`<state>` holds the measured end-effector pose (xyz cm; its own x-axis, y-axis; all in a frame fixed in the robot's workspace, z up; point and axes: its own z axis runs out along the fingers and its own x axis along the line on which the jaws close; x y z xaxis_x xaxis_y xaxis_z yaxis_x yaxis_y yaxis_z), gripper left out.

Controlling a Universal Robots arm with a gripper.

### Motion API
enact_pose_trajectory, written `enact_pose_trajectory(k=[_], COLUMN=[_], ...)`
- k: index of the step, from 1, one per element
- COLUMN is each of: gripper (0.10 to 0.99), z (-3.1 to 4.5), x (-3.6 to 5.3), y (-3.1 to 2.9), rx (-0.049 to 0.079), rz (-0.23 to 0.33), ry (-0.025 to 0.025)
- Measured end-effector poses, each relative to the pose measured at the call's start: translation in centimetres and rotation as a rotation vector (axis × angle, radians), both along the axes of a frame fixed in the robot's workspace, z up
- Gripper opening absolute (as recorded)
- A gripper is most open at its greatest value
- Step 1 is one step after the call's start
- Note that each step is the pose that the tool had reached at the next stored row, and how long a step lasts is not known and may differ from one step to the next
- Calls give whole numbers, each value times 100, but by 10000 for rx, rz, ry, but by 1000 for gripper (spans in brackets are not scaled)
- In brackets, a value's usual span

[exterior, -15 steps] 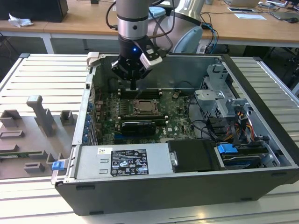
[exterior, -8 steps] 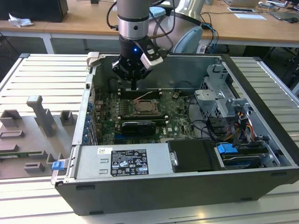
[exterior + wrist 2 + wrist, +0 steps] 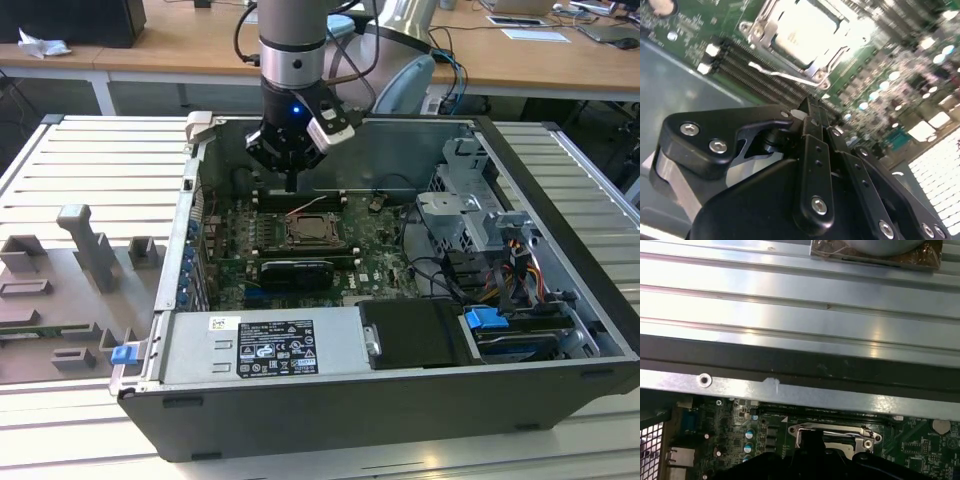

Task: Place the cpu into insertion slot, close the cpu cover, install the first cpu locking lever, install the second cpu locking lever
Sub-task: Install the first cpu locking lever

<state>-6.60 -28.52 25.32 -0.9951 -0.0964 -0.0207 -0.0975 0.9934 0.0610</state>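
The open computer case holds the green motherboard with the insertion slot [image 3: 310, 232] near its middle. The cpu [image 3: 802, 30] lies in that slot, its pale metal face showing through the cut-out. The silver cpu cover [image 3: 816, 70] lies flat over it, and its frame also appears in the first wrist view [image 3: 835, 436]. A thin silver locking lever [image 3: 780, 74] stands out from the socket's edge on the gripper's side. My gripper [image 3: 291, 183] hangs just above the board on the far side of the socket, its black fingers [image 3: 809, 104] shut together with nothing between them.
A black expansion card [image 3: 297, 272] lies in front of the socket, with a silver power supply [image 3: 265, 345] nearer still. Long black memory slots [image 3: 755, 75] run beside the socket. A grey drive cage [image 3: 470, 215] and cables fill the exterior view's right. The case wall [image 3: 800, 390] rises behind.
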Motion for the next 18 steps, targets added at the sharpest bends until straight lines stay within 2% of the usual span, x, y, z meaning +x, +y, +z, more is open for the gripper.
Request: enact_pose_trajectory(k=[2,10,14,18], gripper=[106,106,106,106], z=[-22,-191,-235,-259], x=[16,212,224,273], y=[-6,-7,-4,4], rx=[92,100,112,112], rz=[-32,-77,-78,-77], ry=[-3,12,12,15])
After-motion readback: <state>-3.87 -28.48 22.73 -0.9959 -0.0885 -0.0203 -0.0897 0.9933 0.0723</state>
